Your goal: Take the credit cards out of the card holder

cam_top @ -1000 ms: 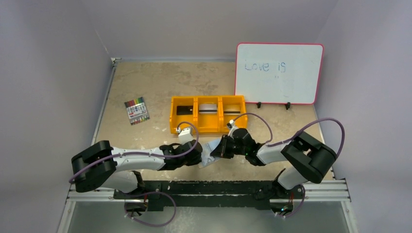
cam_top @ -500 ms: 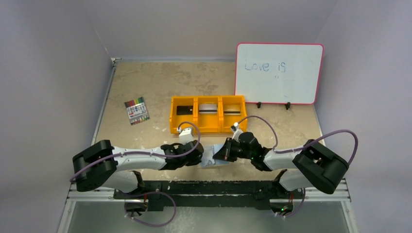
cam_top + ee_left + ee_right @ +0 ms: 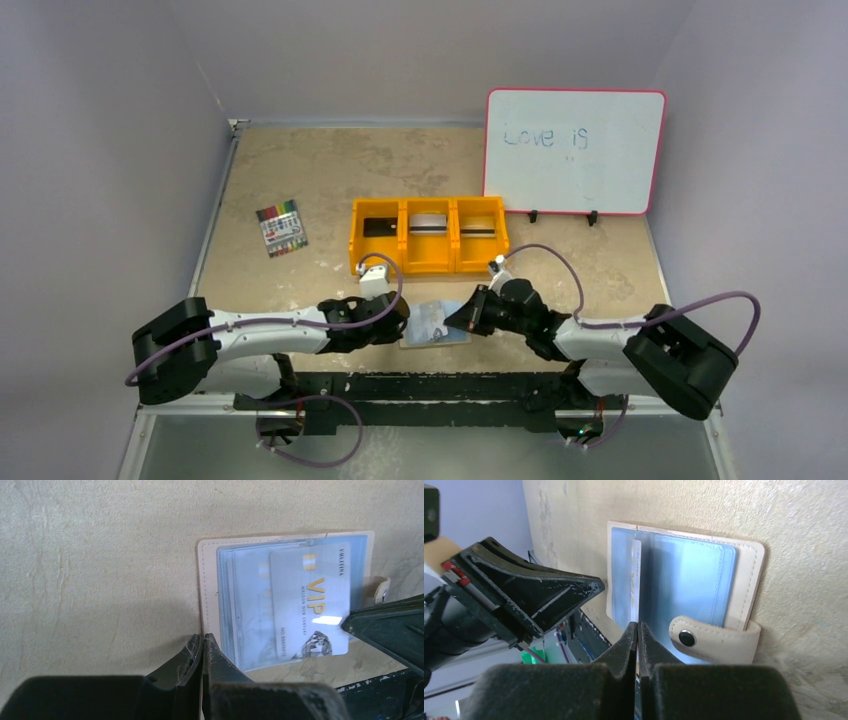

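The card holder [image 3: 435, 323] is lying open on the table [image 3: 330, 170], close to the middle of its near edge. The right claw [image 3: 638, 627], clenched, is apparently pinching a pale VIP card [image 3: 310, 600] that is fully out of the clear sleeves. The left claw [image 3: 202, 641] is clenched too, its tips sitting at a corner of the holder; whether it is gripping or only pinning is not showing. At least one more card is showing inside the sleeves, so work is likely remaining. The orange tray [image 3: 352, 240] mid-table is holding a flat, card-like piece in each compartment.
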### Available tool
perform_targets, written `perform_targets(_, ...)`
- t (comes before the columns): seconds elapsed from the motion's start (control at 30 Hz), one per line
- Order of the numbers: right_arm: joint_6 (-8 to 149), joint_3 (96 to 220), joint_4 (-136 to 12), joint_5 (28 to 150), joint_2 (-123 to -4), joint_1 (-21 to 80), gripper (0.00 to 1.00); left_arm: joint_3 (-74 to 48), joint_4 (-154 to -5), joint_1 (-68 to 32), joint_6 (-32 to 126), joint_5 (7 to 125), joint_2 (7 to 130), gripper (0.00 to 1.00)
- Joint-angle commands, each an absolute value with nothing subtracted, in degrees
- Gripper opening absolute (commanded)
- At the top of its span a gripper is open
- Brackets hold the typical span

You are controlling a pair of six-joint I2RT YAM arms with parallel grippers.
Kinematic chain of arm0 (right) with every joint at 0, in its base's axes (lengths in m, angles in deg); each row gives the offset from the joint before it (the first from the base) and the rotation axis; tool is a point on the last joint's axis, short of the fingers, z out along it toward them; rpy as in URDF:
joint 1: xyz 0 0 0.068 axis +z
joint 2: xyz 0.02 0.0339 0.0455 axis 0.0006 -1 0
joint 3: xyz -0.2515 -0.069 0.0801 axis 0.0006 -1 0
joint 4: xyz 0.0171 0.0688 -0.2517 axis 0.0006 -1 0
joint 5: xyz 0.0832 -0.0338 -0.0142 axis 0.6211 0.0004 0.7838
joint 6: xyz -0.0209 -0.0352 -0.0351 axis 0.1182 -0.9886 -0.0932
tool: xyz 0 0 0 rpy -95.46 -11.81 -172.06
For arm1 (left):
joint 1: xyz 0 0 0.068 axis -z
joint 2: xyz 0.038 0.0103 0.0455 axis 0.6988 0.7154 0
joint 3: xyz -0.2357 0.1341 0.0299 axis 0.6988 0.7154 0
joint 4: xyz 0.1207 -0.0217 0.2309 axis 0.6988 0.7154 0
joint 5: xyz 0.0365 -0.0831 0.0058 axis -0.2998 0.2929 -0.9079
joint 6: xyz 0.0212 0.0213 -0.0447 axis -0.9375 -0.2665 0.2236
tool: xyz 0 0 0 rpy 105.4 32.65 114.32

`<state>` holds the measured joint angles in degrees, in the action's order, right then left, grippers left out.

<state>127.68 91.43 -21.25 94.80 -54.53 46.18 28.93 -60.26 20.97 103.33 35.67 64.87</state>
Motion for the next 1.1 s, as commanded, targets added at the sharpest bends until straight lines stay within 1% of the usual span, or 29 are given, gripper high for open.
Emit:
perform_targets(0.0,129.46,89.81,-23.47,90.76,-50.06,46.4,0.0,28.07,-59.4,21.06,102.21,33.89,63.93,0.0)
perform_targets(0.03,129.59,89.3,-23.78,90.82,-49.02,46.38,0.0,27.75,-59.18,21.06,102.22,33.79,63.99,0.0)
perform_targets(0.07,129.54,88.93,-24.11,91.4,-48.53,46.45,0.0,27.35,-59.0,21.02,102.09,33.64,63.96,0.03)
perform_targets(0.23,128.37,89.26,-23.49,94.43,-50.79,46.44,0.01,24.05,-59.49,21.06,100.24,32.55,62.83,0.22)
perform_targets(0.3,127.59,90.49,-23.36,95.57,-53.03,46.41,0.02,22.03,-59.89,21.06,99.05,32.64,63.47,0.26)
perform_targets(0.4,126.39,91.78,-22.41,95.74,-54.92,46.37,0.04,19.07,-60.18,21.15,97.49,33.6,65.21,0.27)
perform_targets(0.43,126.48,91.89,-22.22,95.59,-55.0,46.43,0.07,18.62,-60.74,21.08,97.18,34.18,65.82,0.27)
perform_targets(0.47,126.95,91.86,-22.24,95.53,-54.97,46.45,0.12,18.42,-61.6,21.14,96.93,34.77,66.34,0.27)
perform_targets(0.5,127.58,91.75,-22.12,95.48,-54.89,46.45,0.14,18.36,-62.58,21.15,96.64,35.52,66.9,0.27)
perform_targets(0.67,129.72,91.03,-22.53,92.96,-53.01,46.35,0.19,17.97,-65.05,21.15,96.98,36.83,69.95,0.27)
perform_targets(0.73,130.98,90.78,-23.33,91.88,-52.31,46.37,0.25,17.68,-65.06,21.15,97.04,36.88,71.08,0.27)
perform_targets(1.07,132.16,90.97,-24.28,91.29,-53.58,46.39,0.25,19.03,-67.34,21.15,98.38,40.2,75.74,0.24)
